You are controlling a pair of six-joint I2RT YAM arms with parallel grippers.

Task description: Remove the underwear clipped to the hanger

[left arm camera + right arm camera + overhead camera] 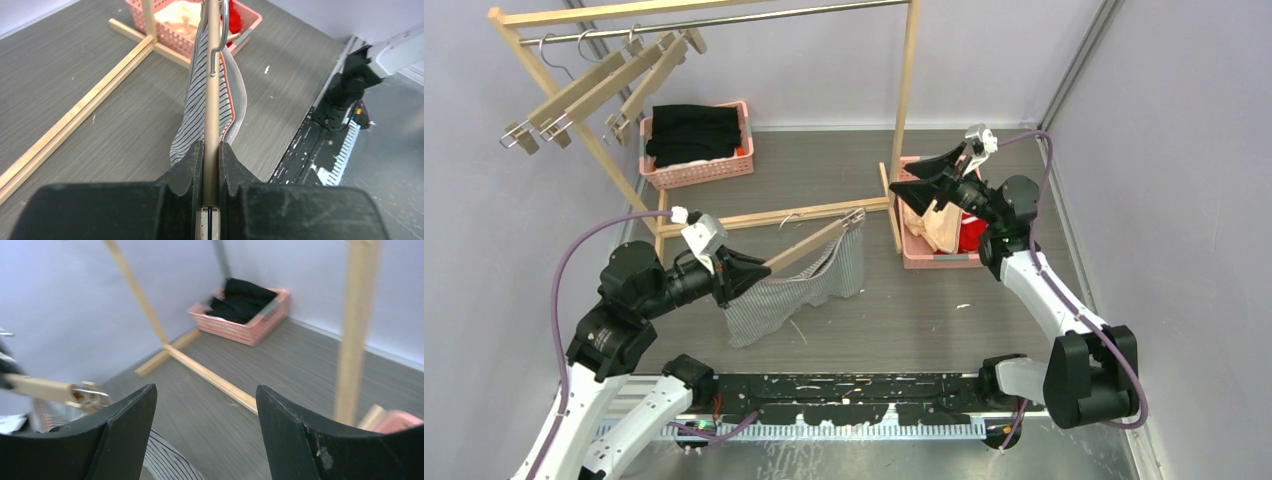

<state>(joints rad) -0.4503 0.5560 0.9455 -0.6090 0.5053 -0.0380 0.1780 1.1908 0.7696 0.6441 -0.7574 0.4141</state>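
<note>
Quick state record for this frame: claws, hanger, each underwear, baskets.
left claw: shut on light wooden clip hanger
right claw: open, empty, near pink plastic basket at right
grey striped cloth underwear: hangs from hanger, lower part above table
cream-beige underwear: in that basket
red underwear: in that basket
back pink basket: folded black clothes

Fine dark stripes are running across the grey cloth boxer briefs [799, 285] under the pale wooden hanger [809, 244]; red cloth briefs [969, 235] and cream-beige cloth briefs [942, 228] are filling the pink plastic basket [939, 262].
</note>
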